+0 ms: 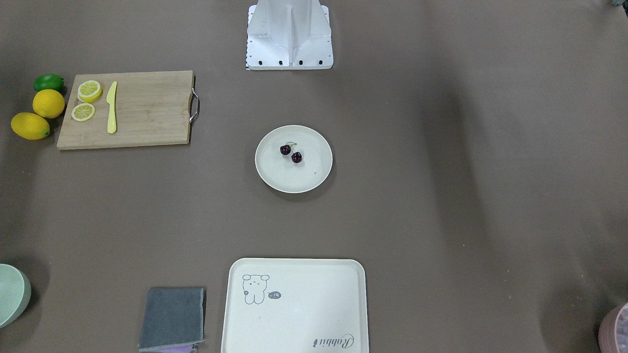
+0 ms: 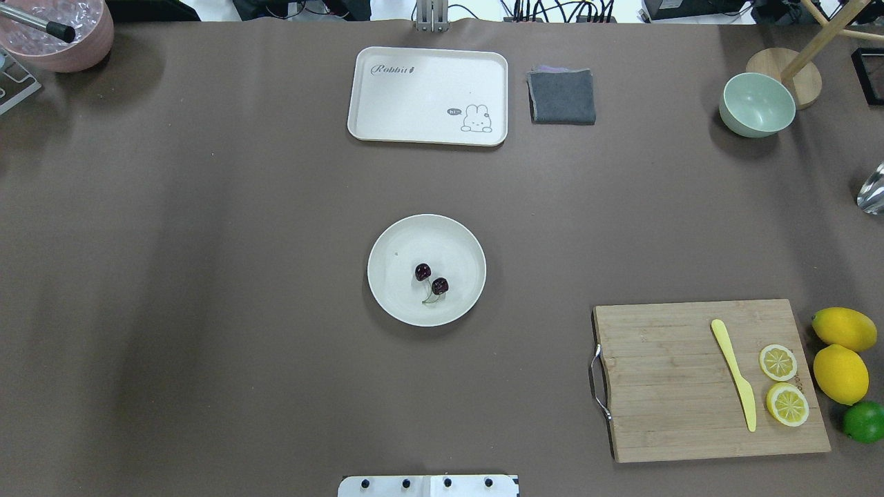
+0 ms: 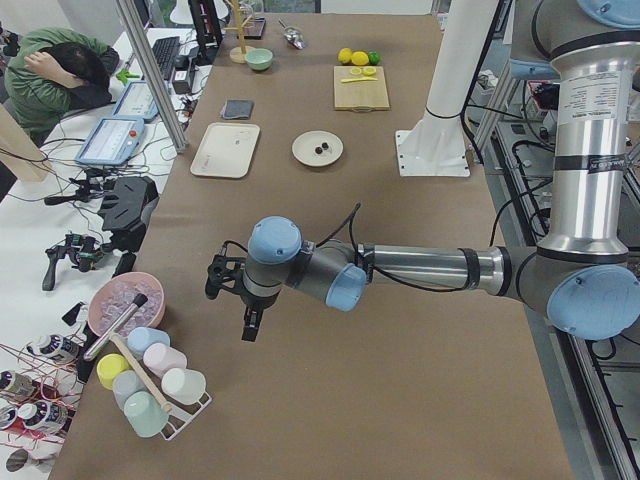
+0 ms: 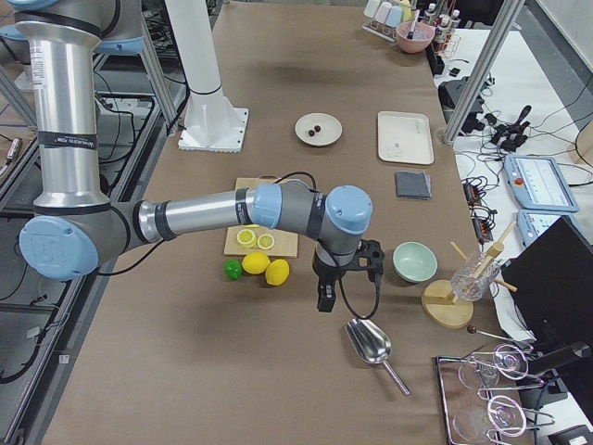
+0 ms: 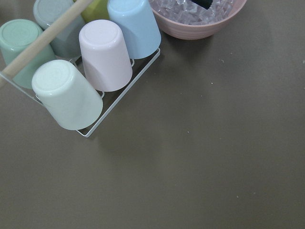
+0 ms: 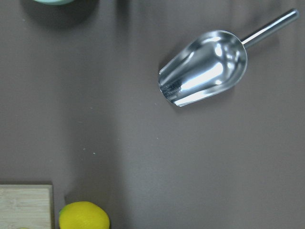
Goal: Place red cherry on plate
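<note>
The red cherry (image 1: 291, 153), a pair of tiny dark glossy fruits on thin stems, lies inside the round cream plate (image 1: 274, 179) at the table's middle. In the overhead view the red cherry (image 2: 431, 279) rests just near-side of the centre of the plate (image 2: 399, 304). Neither arm is near it. My left gripper (image 3: 248, 325) hangs over the table's left end by the cup rack. My right gripper (image 4: 324, 297) hangs over the right end near the lemons. Both show only in the side views, and both are wide open.
A cream tray (image 2: 387, 124) and grey cloth (image 2: 562, 96) lie at the far edge, a green bowl (image 2: 757, 105) far right. The cutting board (image 2: 670, 386) holds a yellow knife (image 2: 734, 373) and lemon slices, lemons (image 2: 840, 373) beside it. A metal scoop (image 6: 205, 69), cup rack (image 5: 81, 67) and pink bowl (image 2: 69, 34) sit at the ends.
</note>
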`<state>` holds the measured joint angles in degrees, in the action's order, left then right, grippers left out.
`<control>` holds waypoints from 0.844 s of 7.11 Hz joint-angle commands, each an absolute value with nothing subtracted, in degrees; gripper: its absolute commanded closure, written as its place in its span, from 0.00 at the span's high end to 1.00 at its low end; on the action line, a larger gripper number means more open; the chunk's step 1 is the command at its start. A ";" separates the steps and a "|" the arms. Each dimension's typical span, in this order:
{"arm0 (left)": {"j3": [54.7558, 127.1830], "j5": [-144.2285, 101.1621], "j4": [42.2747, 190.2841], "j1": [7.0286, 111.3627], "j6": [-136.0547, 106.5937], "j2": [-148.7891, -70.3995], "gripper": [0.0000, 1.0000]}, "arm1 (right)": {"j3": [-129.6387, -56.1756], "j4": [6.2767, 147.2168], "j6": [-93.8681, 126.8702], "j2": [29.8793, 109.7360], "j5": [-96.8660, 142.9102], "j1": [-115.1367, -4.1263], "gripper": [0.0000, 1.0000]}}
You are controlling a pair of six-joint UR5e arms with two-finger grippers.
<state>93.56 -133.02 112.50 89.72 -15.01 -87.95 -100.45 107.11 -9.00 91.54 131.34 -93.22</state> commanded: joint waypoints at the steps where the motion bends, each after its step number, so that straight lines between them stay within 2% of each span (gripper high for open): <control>1: 93.69 -133.59 112.59 89.65 -15.21 -87.89 0.98 | -98.53 102.04 -8.53 93.87 131.22 -93.95 1.00; 6: 93.08 -133.59 112.59 89.56 -15.21 -88.15 0.98 | -99.23 101.87 -5.54 92.81 131.48 -94.04 1.00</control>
